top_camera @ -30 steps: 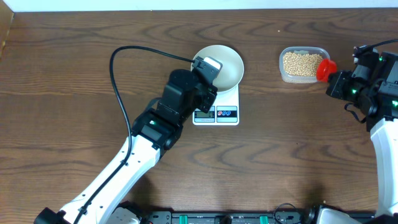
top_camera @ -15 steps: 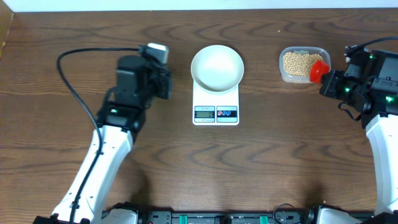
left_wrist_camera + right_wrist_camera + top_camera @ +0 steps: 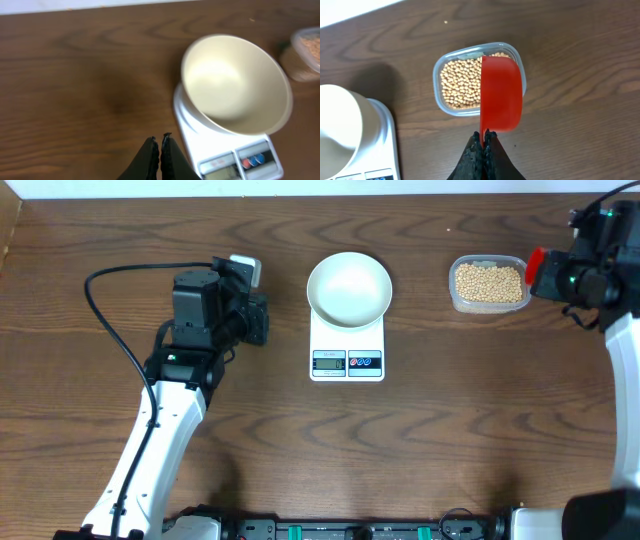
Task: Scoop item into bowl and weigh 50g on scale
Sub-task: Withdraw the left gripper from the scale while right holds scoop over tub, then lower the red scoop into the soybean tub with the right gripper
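From above, the dark brown wooden tabletop fills almost all the picture; a pale strip runs along its far edge. There is one white scale in the middle, with one grey display and three round buttons at its front. One white bowl stands on it. To the right, well apart, is one clear tub with many tan beans inside. The left arm with one black cable is beside the scale, not touching it. The right arm holds one red scoop at the tub's right edge.

In the left wrist view, the left claw is pressed together with nothing in it, above bare wood. The bowl sits on the scale to the right, and nothing stands between.

In the right wrist view, the right claw pinches the handle of the scoop. The scoop covers the right part of the tub and hides some beans. The scale and the bowl show at the left.
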